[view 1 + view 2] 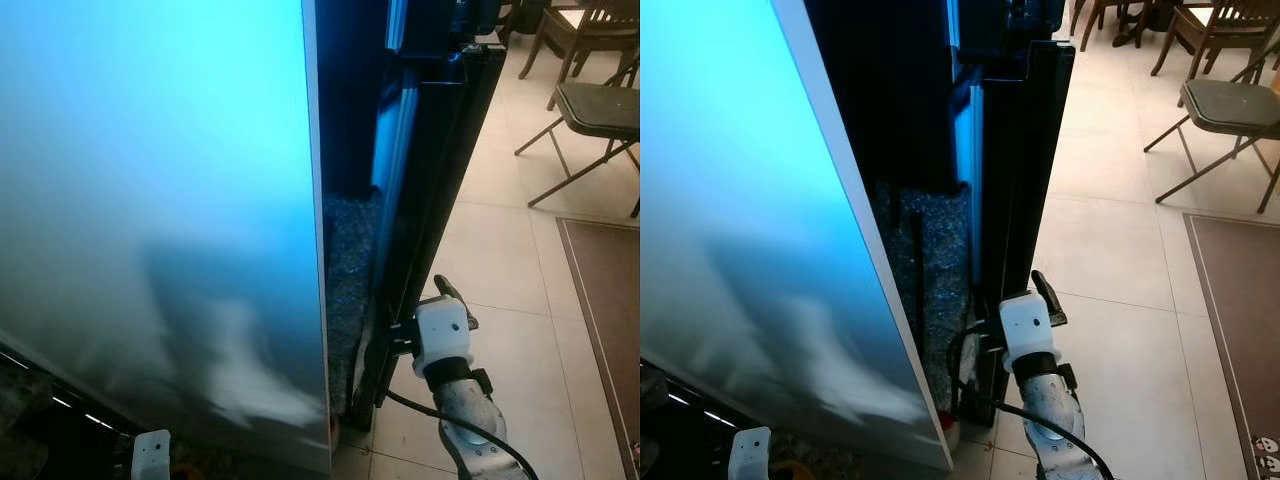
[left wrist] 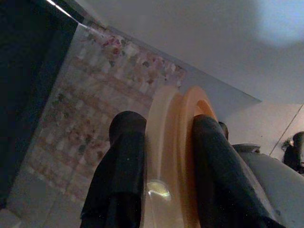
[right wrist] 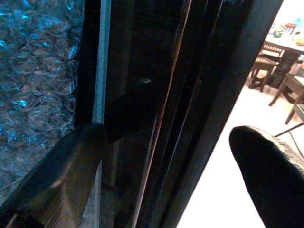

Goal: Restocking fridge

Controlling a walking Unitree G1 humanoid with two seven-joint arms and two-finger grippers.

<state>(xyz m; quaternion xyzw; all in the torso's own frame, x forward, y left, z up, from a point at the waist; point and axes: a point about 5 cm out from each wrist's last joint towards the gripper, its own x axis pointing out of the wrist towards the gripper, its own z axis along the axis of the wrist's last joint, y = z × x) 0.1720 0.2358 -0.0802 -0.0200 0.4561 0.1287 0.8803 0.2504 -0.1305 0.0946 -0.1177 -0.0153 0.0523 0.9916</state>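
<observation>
Right gripper [image 3: 190, 156] sat spread wide, straddling the dark fridge door [image 3: 190, 95] edge low down; your left gripper [image 2: 164, 175] clamped a pale orange lid [image 2: 178, 142]. Door's stiff, probably heavy: grab the edge.
</observation>
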